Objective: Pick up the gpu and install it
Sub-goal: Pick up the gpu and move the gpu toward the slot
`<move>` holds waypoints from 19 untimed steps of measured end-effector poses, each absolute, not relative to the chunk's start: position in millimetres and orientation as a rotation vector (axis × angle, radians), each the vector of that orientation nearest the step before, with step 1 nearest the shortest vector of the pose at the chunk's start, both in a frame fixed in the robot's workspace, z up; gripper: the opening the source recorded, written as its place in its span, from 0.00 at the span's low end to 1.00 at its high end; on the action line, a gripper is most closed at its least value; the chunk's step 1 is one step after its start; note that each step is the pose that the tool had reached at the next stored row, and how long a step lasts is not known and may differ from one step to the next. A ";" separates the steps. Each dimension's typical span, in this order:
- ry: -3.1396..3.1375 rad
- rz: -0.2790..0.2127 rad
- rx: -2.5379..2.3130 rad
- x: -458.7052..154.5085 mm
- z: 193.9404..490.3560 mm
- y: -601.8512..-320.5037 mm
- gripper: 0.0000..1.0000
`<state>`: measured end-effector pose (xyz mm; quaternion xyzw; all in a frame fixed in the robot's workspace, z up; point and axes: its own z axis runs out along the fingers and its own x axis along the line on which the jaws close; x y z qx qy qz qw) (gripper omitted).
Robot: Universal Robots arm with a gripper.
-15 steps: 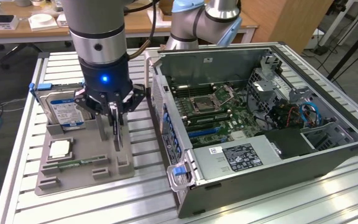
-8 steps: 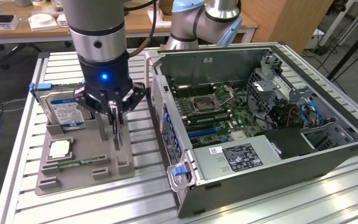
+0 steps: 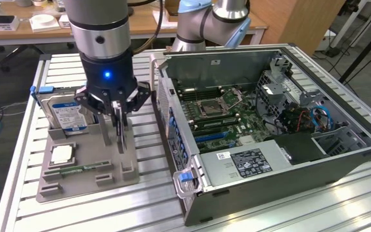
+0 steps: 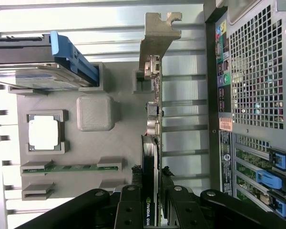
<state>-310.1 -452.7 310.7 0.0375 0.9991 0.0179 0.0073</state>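
Hand [image 3: 116,115] is directly above the grey fixture tray [image 3: 76,186] on the bench [image 3: 140,210], to the exterior view's left of the open computer case [image 3: 269,193].

The gpu [image 3: 120,134] hangs with its thin edge down, straight under the hand and between its fingers [image 4: 174,195]. In the wrist view the card [image 4: 152,119] runs lengthwise away from the hand [image 4: 151,185]. Its silver bracket [image 4: 157,33] is at the far end, well clear of the fingers. The long axis lies roughly parallel to the case's rear panel [image 4: 257,71], which is just beside the tray.

Hand state: partly closed, with a finger pressed against each flat face of the card. Judged to be grasping the gpu.

The card's lower edge is lifted above the tray's slot blocks. It has left the slot.

The motherboard [image 3: 221,116] faces up inside the case, so the install site is off to the exterior view's right of the hand, beyond the case wall.

The hard drive [image 3: 66,113] stands in the tray near the hand but apart from it, not touched.
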 end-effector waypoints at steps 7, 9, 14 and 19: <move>3.124 0.056 0.117 -310.1 317.1 -452.7 0.26; 3.124 0.056 0.117 -310.1 319.0 -452.7 0.26; 3.124 0.056 0.117 -310.1 323.2 -452.7 0.26; 3.124 0.056 0.117 -310.1 327.2 -452.7 0.26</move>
